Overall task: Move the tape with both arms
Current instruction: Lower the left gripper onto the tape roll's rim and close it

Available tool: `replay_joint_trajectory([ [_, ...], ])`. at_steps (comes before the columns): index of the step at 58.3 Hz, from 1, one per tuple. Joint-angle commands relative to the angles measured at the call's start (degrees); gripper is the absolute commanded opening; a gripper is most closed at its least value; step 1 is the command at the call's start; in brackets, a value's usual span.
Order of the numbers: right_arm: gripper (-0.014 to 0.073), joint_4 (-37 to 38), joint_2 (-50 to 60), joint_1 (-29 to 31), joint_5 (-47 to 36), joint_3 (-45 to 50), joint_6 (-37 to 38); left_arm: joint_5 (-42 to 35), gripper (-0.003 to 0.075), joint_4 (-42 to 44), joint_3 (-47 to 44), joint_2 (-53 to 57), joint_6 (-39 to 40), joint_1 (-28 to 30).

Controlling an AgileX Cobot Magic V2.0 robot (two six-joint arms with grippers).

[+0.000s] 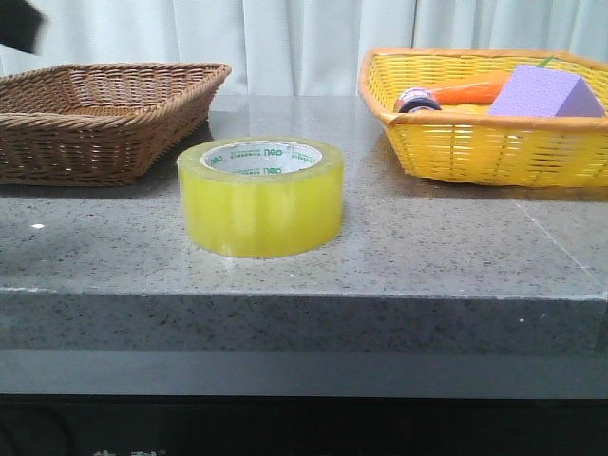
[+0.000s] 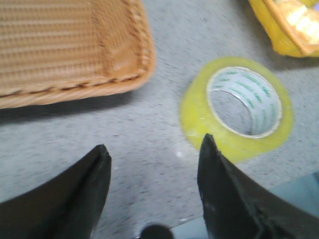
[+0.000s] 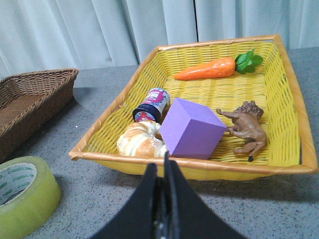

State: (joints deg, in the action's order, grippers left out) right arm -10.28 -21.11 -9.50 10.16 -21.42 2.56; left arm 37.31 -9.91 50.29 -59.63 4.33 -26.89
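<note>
Left wrist view: tape (image 2: 237, 107) lies flat on worktop (image 2: 149, 144) between baskets | left gripper (image 2: 154, 154) gapes, empty | right gripper (image 3: 162, 167) closed, empty | roll likely rigid, light, slick-sided; pinch wall through core.

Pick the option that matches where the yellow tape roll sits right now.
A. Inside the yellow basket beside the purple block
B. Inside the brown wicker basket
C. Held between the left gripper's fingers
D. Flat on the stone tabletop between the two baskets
D: the tape lies flat on the table, core facing up, between the brown basket and the yellow basket, with the open left gripper not touching it.
</note>
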Motion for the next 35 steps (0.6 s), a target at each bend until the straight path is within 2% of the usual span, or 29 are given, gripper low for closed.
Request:
replay_joint_trajectory([
  [1, -0.0121, 0.24, -0.13, 0.28, -5.00, -1.52, -0.27, -3.27, 0.0434, -1.17, 4.27, -3.94, 1.62, -2.91],
  [11, -0.0121, 0.24, -0.13, 0.28, -5.00, -1.52, -0.27, -2.37, 0.0540, -4.63, 9.38, -12.20, 4.08, -5.36],
  [21, -0.0121, 0.24, -0.13, 0.28, -5.00, -1.52, -0.27, 0.31, 0.0535, -11.30, 13.49, -18.78, 4.08, -5.35],
  [35, -0.0121, 0.24, -0.13, 0.28, -5.00, -1.52, -0.27, 0.24, 0.0535, -12.22, 16.83, -24.86, 4.08, -5.35],
])
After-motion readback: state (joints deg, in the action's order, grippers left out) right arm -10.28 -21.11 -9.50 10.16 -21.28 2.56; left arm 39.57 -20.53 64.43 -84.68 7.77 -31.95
